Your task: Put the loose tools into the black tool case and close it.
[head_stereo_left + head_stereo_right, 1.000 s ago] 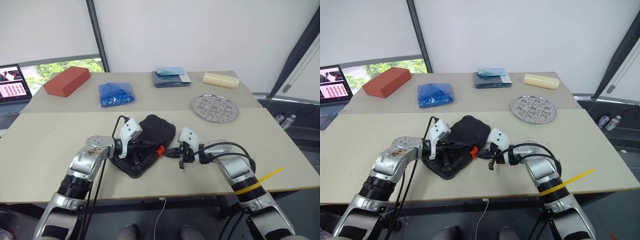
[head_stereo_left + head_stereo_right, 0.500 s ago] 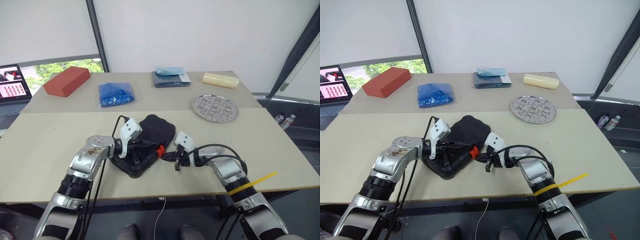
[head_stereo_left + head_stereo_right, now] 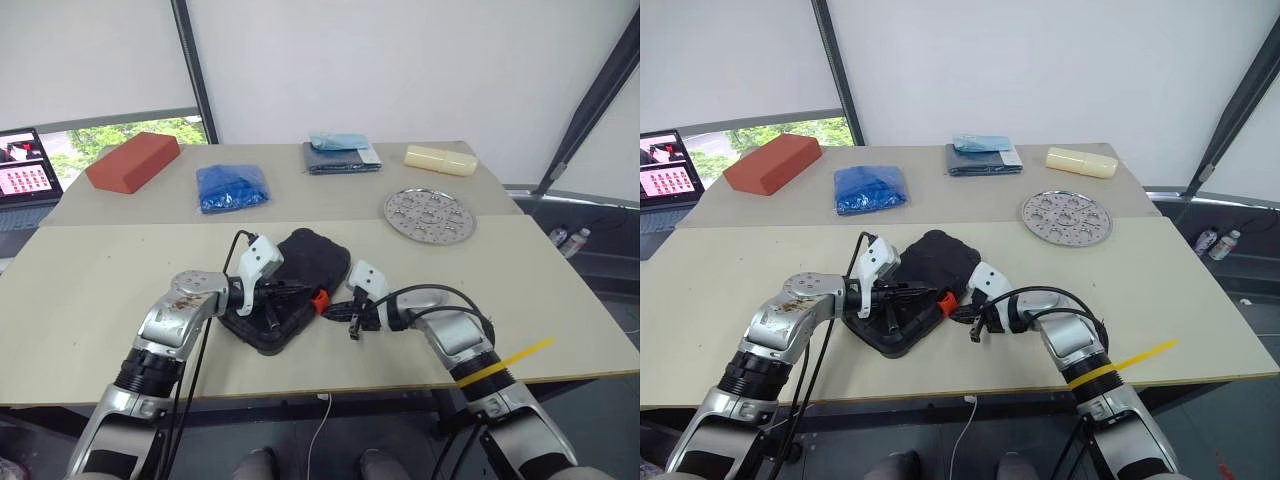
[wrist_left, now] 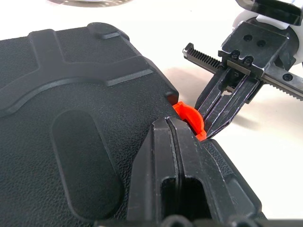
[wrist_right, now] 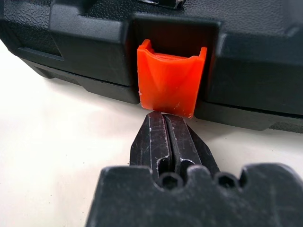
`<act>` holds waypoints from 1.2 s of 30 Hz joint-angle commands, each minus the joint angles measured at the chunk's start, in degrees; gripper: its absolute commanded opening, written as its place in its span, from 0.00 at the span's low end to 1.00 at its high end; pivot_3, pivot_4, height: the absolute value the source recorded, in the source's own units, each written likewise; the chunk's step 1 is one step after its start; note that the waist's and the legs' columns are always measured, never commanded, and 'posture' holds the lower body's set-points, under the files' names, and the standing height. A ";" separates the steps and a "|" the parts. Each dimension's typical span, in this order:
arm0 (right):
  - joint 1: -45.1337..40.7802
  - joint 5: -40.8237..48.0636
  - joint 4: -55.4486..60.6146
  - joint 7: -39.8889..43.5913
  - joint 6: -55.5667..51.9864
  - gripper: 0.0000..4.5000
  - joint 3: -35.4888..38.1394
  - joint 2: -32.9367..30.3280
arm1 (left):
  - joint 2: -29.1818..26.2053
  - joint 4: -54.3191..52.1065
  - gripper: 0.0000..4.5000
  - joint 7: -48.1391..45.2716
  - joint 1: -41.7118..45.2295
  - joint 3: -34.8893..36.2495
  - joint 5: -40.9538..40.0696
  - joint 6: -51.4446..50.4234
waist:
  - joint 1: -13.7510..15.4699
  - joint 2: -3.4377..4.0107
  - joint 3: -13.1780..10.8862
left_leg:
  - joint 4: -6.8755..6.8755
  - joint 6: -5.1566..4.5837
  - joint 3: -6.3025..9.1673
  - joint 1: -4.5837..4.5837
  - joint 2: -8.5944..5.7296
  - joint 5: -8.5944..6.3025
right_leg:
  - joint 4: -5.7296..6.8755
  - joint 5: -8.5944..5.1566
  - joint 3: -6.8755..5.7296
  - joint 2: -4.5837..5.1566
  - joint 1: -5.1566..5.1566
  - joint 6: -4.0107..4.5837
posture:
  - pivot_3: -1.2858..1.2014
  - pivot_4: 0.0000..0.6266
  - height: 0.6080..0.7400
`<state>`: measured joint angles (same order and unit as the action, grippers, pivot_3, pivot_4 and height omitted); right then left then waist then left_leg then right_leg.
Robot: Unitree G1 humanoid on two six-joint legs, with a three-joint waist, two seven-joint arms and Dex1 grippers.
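On the near middle of the counter [image 3: 560, 290] the flat black plastic tool case [image 3: 300, 270] lies lid-up, and the right gripper [image 5: 166, 135], jaws pressed together, has edged left to its small orange latch [image 5: 169, 82] while the left gripper [image 4: 173, 137], jaws likewise pressed together, steadies the lid, so latching looks all that remains.

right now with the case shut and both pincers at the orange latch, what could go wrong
The right pincer is shut, its tip at the lower edge of the latch; pushing there may slip off rather than snap it home. The left pincer, also shut, rests on the case lid right beside the latch, so the two could collide. The case may also slide on the table.
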<state>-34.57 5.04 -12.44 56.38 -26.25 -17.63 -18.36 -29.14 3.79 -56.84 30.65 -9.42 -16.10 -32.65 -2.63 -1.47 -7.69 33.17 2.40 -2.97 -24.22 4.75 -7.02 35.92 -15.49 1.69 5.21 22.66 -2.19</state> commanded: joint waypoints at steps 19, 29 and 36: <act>0.70 2.88 9.68 5.80 7.63 0.00 2.84 -2.63 | 1.36 1.86 0.01 -0.54 -11.23 7.07 -4.08 5.47 | -0.61 -0.03 -0.03 | -0.24 -0.03 -0.06 -0.12 0.01 0.02 | 0.16 0.25 0.27 -0.13 0.41 0.15 | 0.52 0.24 1.00; 9.21 10.36 5.04 15.93 25.27 0.25 14.26 -15.44 | -7.28 -11.50 0.71 -3.88 -27.19 29.01 -12.57 18.87 | 0.09 -0.43 -0.62 | -0.30 -0.02 -0.10 -0.49 0.07 -0.03 | 0.02 0.16 0.46 -0.28 0.71 -0.22 | 0.52 0.24 1.00; 11.74 10.51 -4.18 19.07 39.28 0.78 19.72 -20.89 | -10.52 -12.55 1.00 1.90 -43.98 39.63 -6.23 24.85 | 0.64 -0.99 -1.27 | -0.26 -0.02 -0.27 -1.04 -0.02 -0.06 | -0.03 0.26 0.43 -0.03 1.28 0.08 | 0.52 0.24 1.00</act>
<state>-23.20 14.44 -15.70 74.90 9.73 -0.63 -37.88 -39.07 -8.06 -56.48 -11.40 27.07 -24.20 -10.70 -1.99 -2.46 -8.95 32.95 2.38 -3.26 -25.34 4.73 -7.09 35.90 -15.14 2.12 5.18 24.04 -2.08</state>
